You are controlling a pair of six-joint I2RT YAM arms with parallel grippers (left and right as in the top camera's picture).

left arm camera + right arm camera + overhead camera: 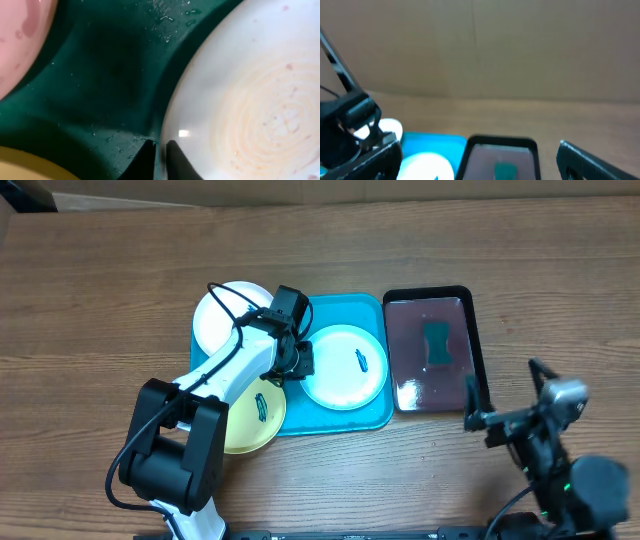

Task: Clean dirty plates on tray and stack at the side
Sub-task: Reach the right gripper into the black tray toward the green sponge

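1. The left gripper (pixel 160 156) is down on the turquoise tray (pixel 372 412), at the left rim of the pale mint plate (pixel 335 380).
2. In the left wrist view its jaws are almost closed. The plate's rim sits in the narrow gap between the fingertips (pixel 145 162), so it looks pinched on that rim.
3. The right gripper (pixel 500 380) is spread fully wide and holds nothing. It hangs over bare table, just right of the black tray (pixel 478 345), well apart from the plates.
4. The mint plate lies flat on the right half of the turquoise tray, with a small teal smear (pixel 364 361) near its right side.
5. The white plate (pixel 225 320) sits at the tray's far-left corner, partly under the left arm (pixel 235 370). A small smear can be made out on it.
6. The yellow-green plate (pixel 255 420) is at the near-left corner, overhanging the tray edge onto the table. It has a dark smear (pixel 262 405) on it.
7. The three plates lie apart and unstacked.
8. Water droplets show on the tray floor between the plates in the left wrist view.
9. The black tray holds dark liquid and a teal sponge (pixel 437 343), and sits just right of the turquoise tray.
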